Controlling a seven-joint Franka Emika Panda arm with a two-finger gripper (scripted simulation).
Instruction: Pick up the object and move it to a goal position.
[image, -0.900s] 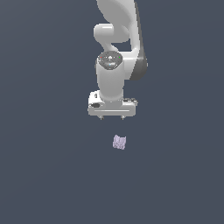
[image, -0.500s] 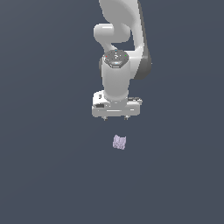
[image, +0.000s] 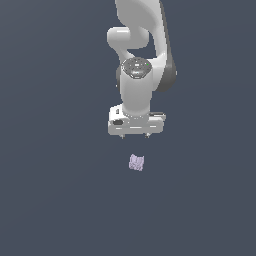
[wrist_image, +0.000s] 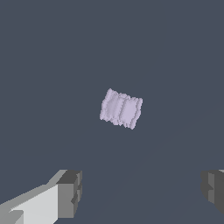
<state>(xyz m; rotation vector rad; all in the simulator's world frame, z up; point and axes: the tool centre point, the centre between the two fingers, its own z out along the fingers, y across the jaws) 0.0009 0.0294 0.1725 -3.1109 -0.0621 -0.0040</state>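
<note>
Since the whole thing comes down to lining up the gripper (image: 135, 136) w/ the object (image: 136, 163), that's the bit to look at. Going left to right in the exterior view: the left third of the frame is just flat dark grey floor, nothing there. Center of frame has the white arm coming down from the top edge, wrist pointing straight down, and the lavender block sits in front of it, a touch toward the exterior view's right of the gripper's midline, near but clearly not touching. Right third is plain grey floor too. No goal marker visible anywhere, so can't say where it has to end up.

Wrist view, same order: one grey fingertip (wrist_image: 70, 193) at the lower left, the object (wrist_image: 121, 109) around the middle of the frame, the other fingertip at the lower right edge. Fingers are spread wide apart, nothing between them, way more gap than the block needs.

Block looks a bit longer one way than the other, w/ ridges running across it, and its long side sits slightly tilted relative to the line between the fingers. Imo the next move is forward to the block as well as down, maybe w/ a small wrist twist so the pads meet flat-ish sides instead of corners. Tiny block, so a sloppy close could pop it out sideways.
</note>
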